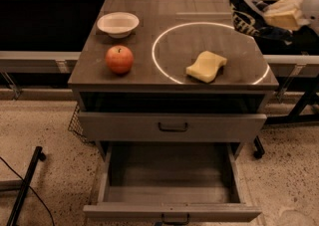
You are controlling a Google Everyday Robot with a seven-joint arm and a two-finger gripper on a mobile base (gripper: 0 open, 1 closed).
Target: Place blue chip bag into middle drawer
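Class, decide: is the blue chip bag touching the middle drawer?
Apart. The camera view shows the blue chip bag held by the gripper at upper right, far from the open middle drawer below.

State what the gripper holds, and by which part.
The gripper, top right beside the grey counter, holds the crumpled dark-blue foil chip bag by its right end.

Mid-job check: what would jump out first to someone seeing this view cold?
The middle drawer stands pulled wide open below the cabinet top. At upper right the gripper holds the blue chip bag over the top's back right corner. A red apple and a yellow sponge sit on the top.
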